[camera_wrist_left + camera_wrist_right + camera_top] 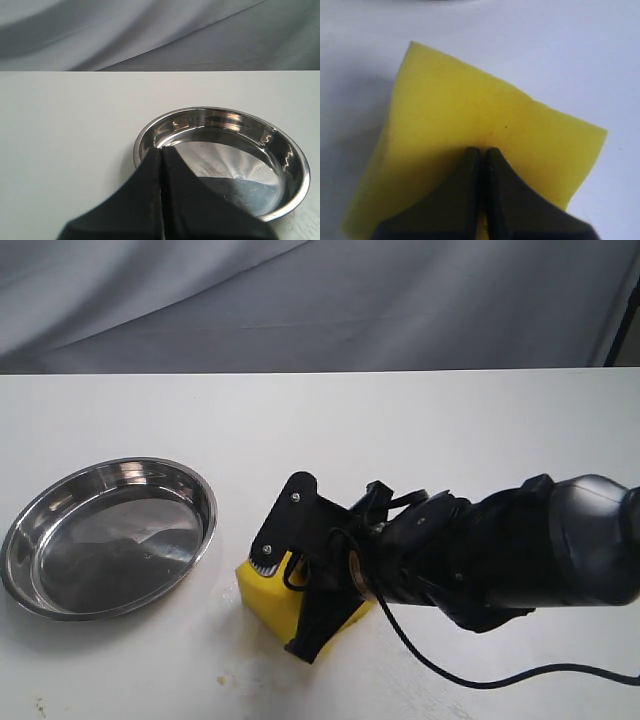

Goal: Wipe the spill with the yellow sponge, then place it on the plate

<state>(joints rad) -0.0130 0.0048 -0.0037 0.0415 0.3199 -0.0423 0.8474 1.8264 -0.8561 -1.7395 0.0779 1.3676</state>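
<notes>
Right gripper (480,152) has its jaws squeezed nearly shut into the top of the yellow sponge (262,592), lower middle of the exterior frame, flat on the table (450,440); looks like it's pressing to scrub. A small brownish spot of the spill shows just in front of the foam; the plate (205,502) waits just left, handy for the drop-off.

no readable text, labels, brands or numbers anywhere

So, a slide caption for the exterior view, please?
Right gripper on thick yellow foam sponge, beside round shiny steel plate.
</notes>
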